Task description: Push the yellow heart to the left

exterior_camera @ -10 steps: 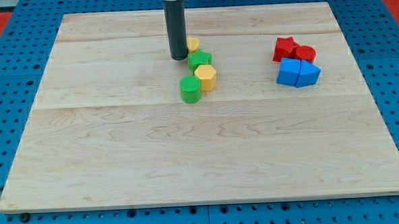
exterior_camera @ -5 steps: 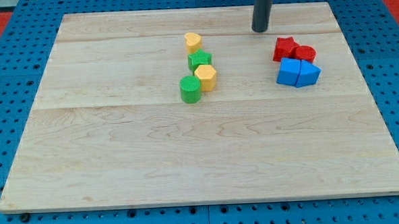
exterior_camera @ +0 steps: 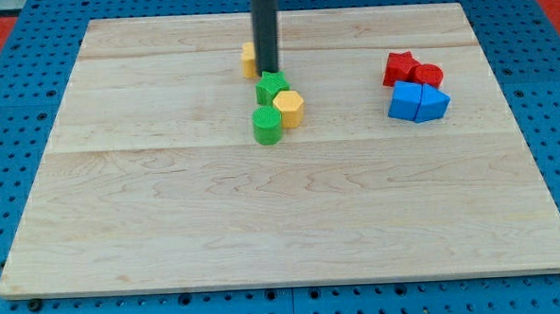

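The yellow heart (exterior_camera: 248, 60) lies near the view's top, left of centre, partly hidden behind my rod. My tip (exterior_camera: 268, 72) stands right against the heart's right side. Just below the tip sits a green star-like block (exterior_camera: 272, 86), with a yellow hexagon (exterior_camera: 289, 108) and a green cylinder (exterior_camera: 267, 125) touching below it.
At the view's right sit a red star (exterior_camera: 399, 68), a red block (exterior_camera: 429, 75), a blue cube (exterior_camera: 406, 101) and a blue block (exterior_camera: 434, 104), all clustered together. The wooden board (exterior_camera: 283, 223) lies on a blue pegboard.
My rod swung from left of the heart to the view's upper right, then back to the heart's right side. The heart has shifted left, away from the green star-like block.
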`<action>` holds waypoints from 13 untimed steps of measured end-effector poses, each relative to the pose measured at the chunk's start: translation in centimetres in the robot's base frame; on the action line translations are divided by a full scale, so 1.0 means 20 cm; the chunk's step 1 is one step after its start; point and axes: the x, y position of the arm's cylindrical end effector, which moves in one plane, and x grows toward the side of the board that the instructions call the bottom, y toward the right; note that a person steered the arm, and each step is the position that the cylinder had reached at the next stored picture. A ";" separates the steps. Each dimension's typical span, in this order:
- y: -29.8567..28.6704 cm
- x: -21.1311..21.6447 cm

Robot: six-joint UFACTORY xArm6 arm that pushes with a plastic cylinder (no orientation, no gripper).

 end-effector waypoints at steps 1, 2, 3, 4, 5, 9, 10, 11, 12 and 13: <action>0.00 -0.16; -0.02 -0.29; -0.15 -0.29; -0.20 -0.14; -0.35 0.02; -0.13 -0.21; -0.37 -0.27; -0.55 -0.18; -0.56 -0.03; -0.66 0.01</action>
